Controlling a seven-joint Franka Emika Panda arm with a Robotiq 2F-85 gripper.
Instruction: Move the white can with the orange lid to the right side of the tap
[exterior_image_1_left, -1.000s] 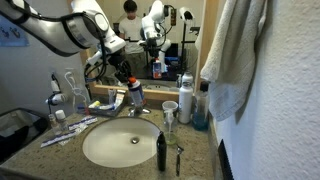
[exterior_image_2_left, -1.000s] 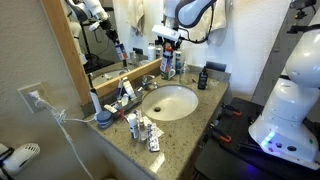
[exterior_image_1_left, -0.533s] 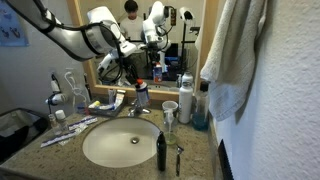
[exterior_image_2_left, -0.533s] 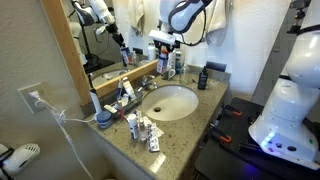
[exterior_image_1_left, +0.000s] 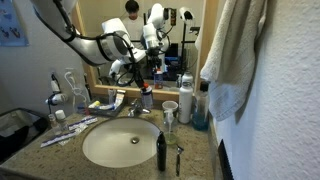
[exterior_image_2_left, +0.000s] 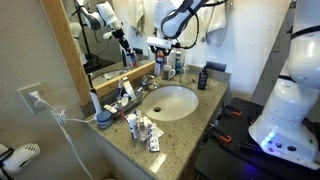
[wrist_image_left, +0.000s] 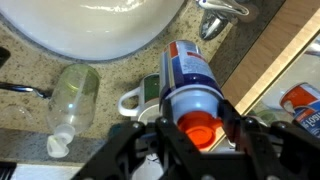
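My gripper (wrist_image_left: 197, 140) is shut on the white can with the orange lid (wrist_image_left: 190, 75), its jaws on either side of the orange-red cap. In both exterior views the can (exterior_image_1_left: 147, 99) (exterior_image_2_left: 163, 68) hangs in the gripper (exterior_image_1_left: 145, 90) (exterior_image_2_left: 163, 60) just above the counter at the back of the basin. The chrome tap (exterior_image_1_left: 134, 111) (exterior_image_2_left: 147, 81) stands close beside it. In the wrist view the tap (wrist_image_left: 222, 10) shows at the top edge, past the can's base.
The oval white basin (exterior_image_1_left: 95, 150) (wrist_image_left: 60, 35) fills the counter's middle. A white cup (exterior_image_1_left: 170, 108) (wrist_image_left: 135, 100), a clear soap bottle and a white bottle stand nearby. A slim black bottle (exterior_image_1_left: 160, 150) is at the front; a towel (exterior_image_1_left: 235, 50) hangs alongside.
My arm has carried the can sideways along the back of the basin, from one side of the tap towards the white cup. The grip has not changed.
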